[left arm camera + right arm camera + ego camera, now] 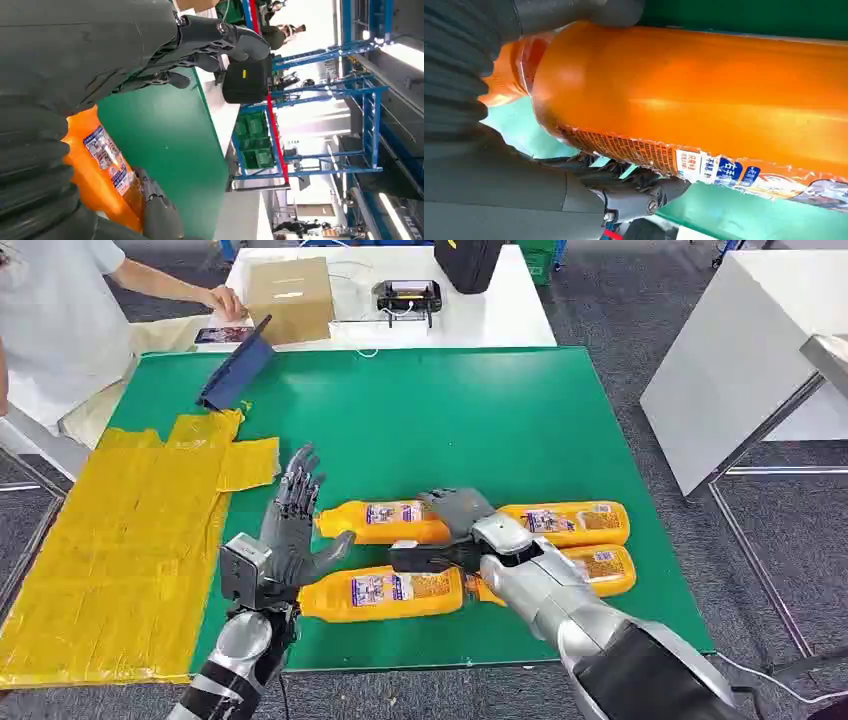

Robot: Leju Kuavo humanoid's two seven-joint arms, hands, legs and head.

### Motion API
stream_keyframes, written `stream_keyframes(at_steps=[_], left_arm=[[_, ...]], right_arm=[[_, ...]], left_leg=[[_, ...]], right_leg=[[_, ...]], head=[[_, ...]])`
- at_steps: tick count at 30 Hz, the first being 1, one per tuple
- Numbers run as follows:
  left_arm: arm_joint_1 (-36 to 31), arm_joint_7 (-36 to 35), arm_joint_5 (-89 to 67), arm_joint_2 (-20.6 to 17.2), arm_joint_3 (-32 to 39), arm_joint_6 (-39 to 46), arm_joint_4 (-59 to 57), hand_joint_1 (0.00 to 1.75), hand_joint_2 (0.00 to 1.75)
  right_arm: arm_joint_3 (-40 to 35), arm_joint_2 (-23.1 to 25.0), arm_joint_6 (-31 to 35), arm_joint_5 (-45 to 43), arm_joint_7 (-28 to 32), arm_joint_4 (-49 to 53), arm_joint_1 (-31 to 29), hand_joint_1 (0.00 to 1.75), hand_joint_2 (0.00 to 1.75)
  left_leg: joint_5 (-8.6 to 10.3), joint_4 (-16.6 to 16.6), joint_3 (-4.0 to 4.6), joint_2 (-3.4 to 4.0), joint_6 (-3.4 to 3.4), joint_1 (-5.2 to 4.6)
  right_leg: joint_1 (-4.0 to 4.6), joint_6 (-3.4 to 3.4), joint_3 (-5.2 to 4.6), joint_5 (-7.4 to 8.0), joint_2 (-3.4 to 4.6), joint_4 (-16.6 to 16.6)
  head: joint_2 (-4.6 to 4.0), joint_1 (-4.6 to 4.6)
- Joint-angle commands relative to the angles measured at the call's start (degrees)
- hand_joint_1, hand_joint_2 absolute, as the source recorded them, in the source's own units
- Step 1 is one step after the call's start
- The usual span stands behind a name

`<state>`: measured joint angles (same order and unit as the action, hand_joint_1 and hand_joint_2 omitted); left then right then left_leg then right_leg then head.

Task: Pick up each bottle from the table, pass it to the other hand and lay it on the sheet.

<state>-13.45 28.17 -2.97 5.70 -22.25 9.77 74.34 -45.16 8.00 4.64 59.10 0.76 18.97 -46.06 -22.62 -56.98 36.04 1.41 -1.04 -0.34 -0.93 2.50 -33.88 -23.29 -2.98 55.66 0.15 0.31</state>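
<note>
Item: four orange bottles lying on the green table (pixel 450 410), yellow sheet (pixel 120 540) alongside. We are closing our right hand (pixel 462 528) around the far left bottle (pixel 385 522); our left hand (pixel 292 530) is waiting, fingers spread, holding nothing. We are judging a base-end grip best, leaving the neck free for transfer.
</note>
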Motion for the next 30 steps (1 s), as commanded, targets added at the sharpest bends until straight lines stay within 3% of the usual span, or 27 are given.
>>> stream_keyframes(at_steps=[1,3,4,6,10,12,14,16,19,20,24,30], left_arm=[[-2.6,0.0,0.2,-0.1,-1.8,-0.2,-3.7,0.00,1.75],[-2.6,0.0,0.1,-0.1,-1.8,-0.2,-3.8,0.00,1.75],[-2.7,0.0,0.1,-0.1,-1.8,-0.3,-3.8,0.00,1.75],[-2.5,0.0,-0.1,-0.1,-1.7,-0.3,-3.5,0.00,1.75],[-1.8,-0.2,-0.5,-0.2,-1.4,-0.1,-2.4,0.00,1.75],[-1.2,-0.5,-1.1,-0.1,-1.0,0.1,-1.7,0.00,1.75],[-0.1,-0.8,-1.7,-0.1,-0.5,0.4,-0.5,0.00,1.75],[1.3,-1.0,-2.5,-0.2,0.1,0.9,0.9,0.00,1.75],[2.8,-1.2,-3.2,-0.5,0.7,1.2,2.2,0.00,1.75],[3.5,-1.3,-3.7,-0.5,1.2,1.5,2.8,0.00,1.75],[5.1,-1.3,-4.4,-0.8,2.0,1.8,4.2,0.00,1.75],[7.6,-1.6,-5.8,-1.0,3.7,2.4,6.7,0.00,1.75]], right_arm=[[-0.9,-0.9,0.2,1.5,-0.9,-3.7,0.5,0.96,1.75],[-1.2,-0.8,0.9,2.0,-1.4,-3.6,0.6,0.96,1.75],[-1.4,-0.9,2.1,2.6,-1.8,-3.4,0.8,1.24,1.75],[-0.4,-0.8,7.6,3.0,-2.5,-2.7,1.1,1.54,1.75],[2.4,-0.8,16.1,1.9,-1.6,-0.5,1.7,1.62,1.75],[6.3,-0.6,27.5,0.4,0.1,1.9,2.8,1.71,1.75],[11.4,-0.5,35.0,-2.6,3.6,6.6,4.5,1.75,1.75],[21.4,-0.8,35.4,-2.7,7.6,23.4,11.4,1.75,1.75],[26.1,0.0,35.3,-4.1,11.2,34.0,16.7,1.75,1.75],[28.5,0.4,35.4,-5.4,12.6,42.0,20.5,1.75,1.75],[31.3,0.9,35.4,-6.3,13.8,50.1,24.7,1.75,1.75],[34.9,1.9,35.4,-17.6,19.0,59.5,31.5,1.75,1.75]], left_leg=[[-0.02,0.0,-0.17,-0.19,0.05,0.04],[-0.07,0.0,-0.30,-0.28,0.08,0.10],[-0.02,0.0,-0.16,-0.19,0.05,0.05],[-0.03,0.0,-0.20,-0.20,0.06,0.06],[-0.10,0.0,-0.29,-0.25,0.09,0.10],[-0.01,0.0,-0.10,-0.14,0.03,0.02],[-0.12,0.0,-0.23,-0.04,0.07,0.07],[-0.17,0.0,-0.26,-0.09,0.10,0.08],[-0.16,0.0,-0.22,-0.04,0.10,0.11],[-0.25,0.0,-0.35,-0.08,0.14,0.16],[-0.20,0.0,-0.16,-0.25,0.11,0.12],[-0.14,0.0,-0.03,-0.35,0.09,0.09]], right_leg=[[0.01,-0.06,0.22,-0.06,-0.01,-0.1],[0.05,-0.10,0.39,-0.12,0.00,-0.1],[0.02,-0.05,0.22,-0.05,-0.02,-0.1],[0.03,-0.06,0.26,-0.07,0.00,-0.1],[0.05,-0.10,0.37,-0.13,0.08,-0.1],[0.00,-0.04,0.13,-0.04,0.02,0.0],[0.04,-0.08,0.26,-0.08,0.25,0.0],[0.03,-0.09,0.31,-0.13,0.27,0.0],[0.08,-0.09,0.27,-0.10,0.24,-0.1],[0.12,-0.13,0.43,-0.20,0.29,0.0],[0.10,-0.09,0.28,-0.20,0.09,0.0],[0.06,-0.08,0.17,-0.16,0.00,0.0]], head=[[0.00,0.00],[0.00,0.00],[0.00,-0.02],[0.00,0.00],[0.00,-0.02],[0.00,0.00],[0.00,0.00],[0.00,0.00],[0.00,0.00],[0.00,0.02],[0.00,0.02],[0.00,0.00]])
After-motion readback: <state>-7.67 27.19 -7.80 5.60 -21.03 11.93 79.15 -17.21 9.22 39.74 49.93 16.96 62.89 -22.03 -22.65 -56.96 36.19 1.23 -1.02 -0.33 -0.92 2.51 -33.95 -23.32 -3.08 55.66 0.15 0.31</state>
